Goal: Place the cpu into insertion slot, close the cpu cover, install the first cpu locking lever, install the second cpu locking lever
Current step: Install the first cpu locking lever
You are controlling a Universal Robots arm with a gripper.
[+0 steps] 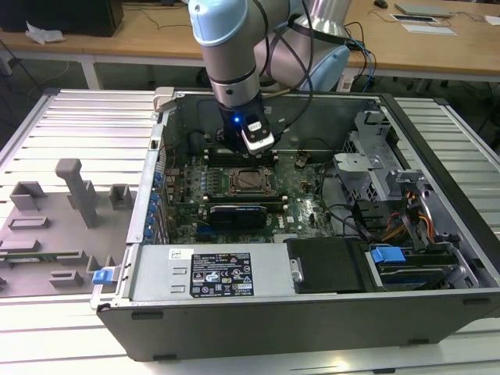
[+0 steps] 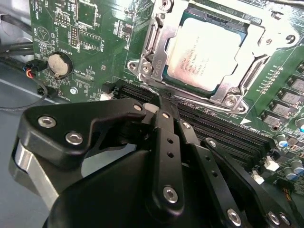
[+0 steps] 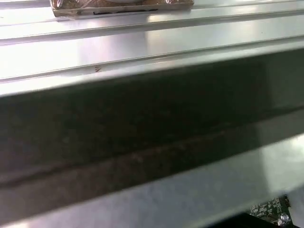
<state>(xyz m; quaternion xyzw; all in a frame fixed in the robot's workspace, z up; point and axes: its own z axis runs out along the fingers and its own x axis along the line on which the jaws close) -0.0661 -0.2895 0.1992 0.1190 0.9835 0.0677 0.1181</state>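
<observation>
The cpu lies flat in the insertion slot, its silvery top showing through the cut-out of the cpu cover. The cover lies down over the chip, its frame lapping the chip's edges. In the second wrist view my gripper is shut with nothing between its black fingers. Its tips hover over the memory slots, just beside the cover's screwed corner. In the exterior view the gripper hangs just behind the socket inside the open computer case.
Long black memory slots run beside the socket. A coin battery sits on the green board. A black expansion card, power supply and drive cage crowd the case. A grey fixture tray lies at the exterior view's left.
</observation>
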